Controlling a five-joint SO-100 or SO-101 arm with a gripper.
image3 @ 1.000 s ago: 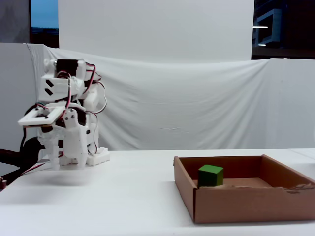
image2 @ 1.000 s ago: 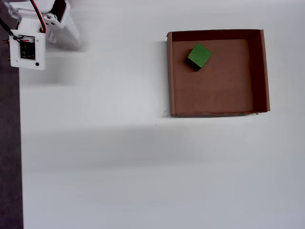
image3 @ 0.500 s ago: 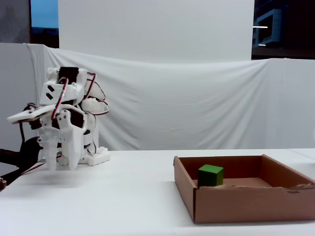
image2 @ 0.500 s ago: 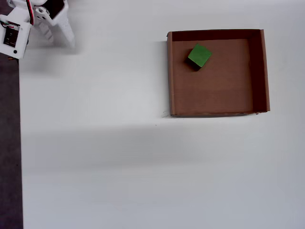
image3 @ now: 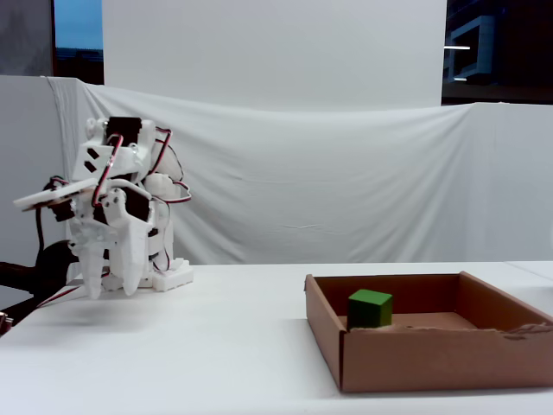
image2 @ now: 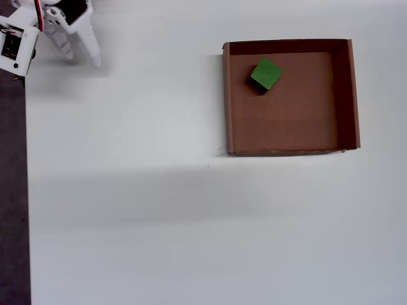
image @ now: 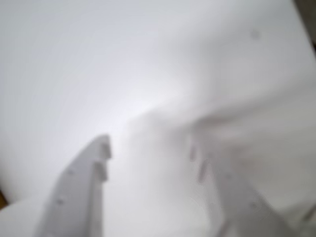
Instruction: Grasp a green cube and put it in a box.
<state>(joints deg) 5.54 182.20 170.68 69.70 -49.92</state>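
The green cube (image2: 266, 74) lies on the floor of the brown cardboard box (image2: 227, 101), near its far left corner in the overhead view. In the fixed view the cube (image3: 370, 309) shows above the box's front wall (image3: 432, 359). My gripper (image2: 81, 58) is far to the left of the box, folded back by the arm's base, pointing down just above the table (image3: 111, 292). Its jaws stand apart with nothing between them. The blurred wrist view shows the two white fingers of the gripper (image: 150, 148) over bare white surface; neither cube nor box shows there.
The white table (image2: 159, 210) ends at a dark strip (image2: 13, 190) on the left of the overhead view. A white cloth backdrop (image3: 346, 181) hangs behind the table. The arm's base (image3: 168, 277) stands at the table's back left.
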